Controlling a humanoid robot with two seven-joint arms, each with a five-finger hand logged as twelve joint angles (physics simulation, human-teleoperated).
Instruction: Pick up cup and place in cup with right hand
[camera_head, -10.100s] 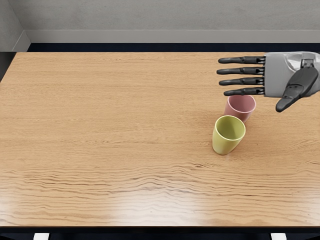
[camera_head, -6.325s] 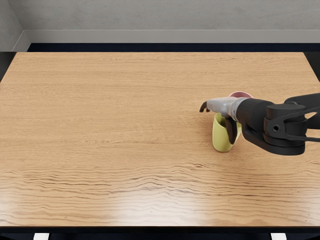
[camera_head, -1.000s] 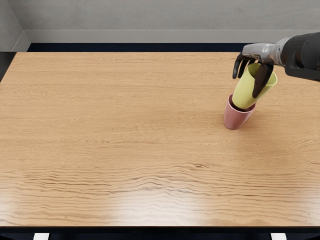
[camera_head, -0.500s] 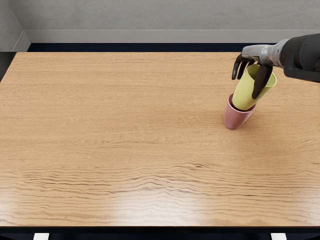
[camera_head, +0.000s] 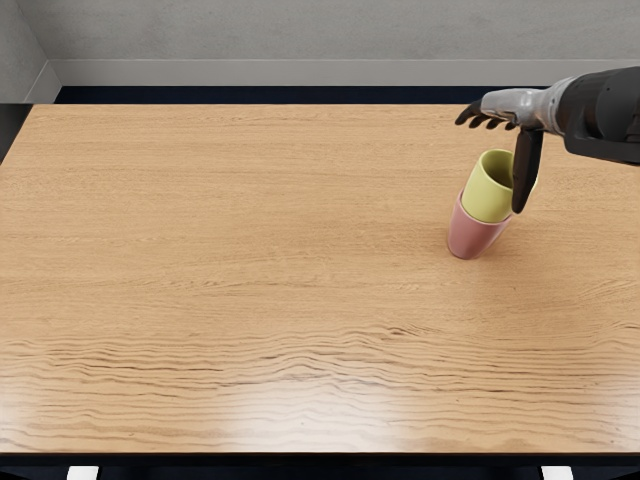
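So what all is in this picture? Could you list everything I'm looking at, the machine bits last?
Upper cup: one, yellow-green, its lower part inside the other cup
Lower cup: one, pink, on the table towards the right
Table: one, light brown wood grain, across most of the picture
Wall: grey, behind the table
Skirting strip: one, paler grey, along the foot of the wall
White pieces: two, white, at the bottom edge; can't tell what they are
Right robot hand: one, silver-grey with black fingers, open, above the cups, thumb in front of the upper one
Right arm: one, black, coming in from the right edge
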